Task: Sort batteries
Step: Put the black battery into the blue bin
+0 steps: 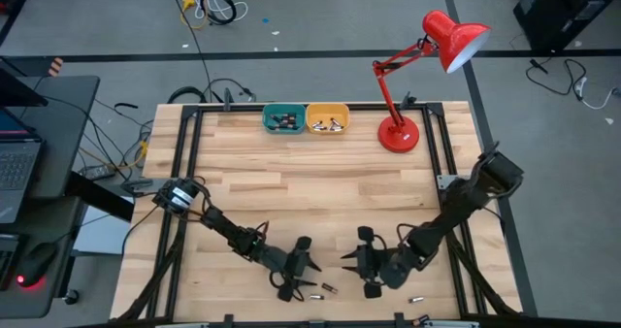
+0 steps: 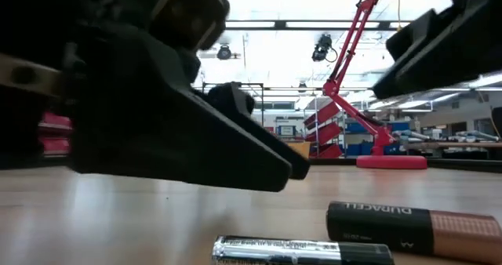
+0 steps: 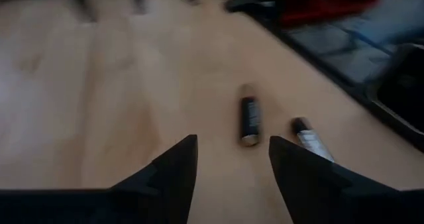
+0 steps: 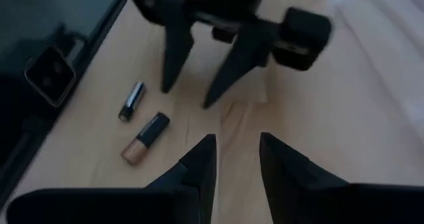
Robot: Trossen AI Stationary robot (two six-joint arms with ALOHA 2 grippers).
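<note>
Two batteries lie on their sides near the table's near edge: a black-and-copper one [image 1: 328, 289] [image 4: 146, 137] [image 2: 412, 227] and a slimmer dark-and-silver one [image 1: 313, 295] [image 4: 132, 101] [image 2: 302, 252]. My left gripper [image 1: 309, 273] [image 3: 232, 151] hovers open just short of them, touching nothing. In its wrist view both batteries [image 3: 249, 120] [image 3: 308, 136] lie ahead of the fingers. My right gripper [image 1: 349, 262] [image 4: 235, 144] is open, facing the left gripper [image 4: 199, 78] across bare wood. Further batteries [image 1: 415, 298] [image 1: 422, 318] lie by the near edge, below the right arm.
A teal bin [image 1: 282, 119] and a yellow bin [image 1: 327, 119], each with batteries inside, stand side by side at the far edge. A red desk lamp [image 1: 398, 134] stands at the far right. A black frame [image 1: 189, 173] borders the tabletop. Bare wood lies between bins and grippers.
</note>
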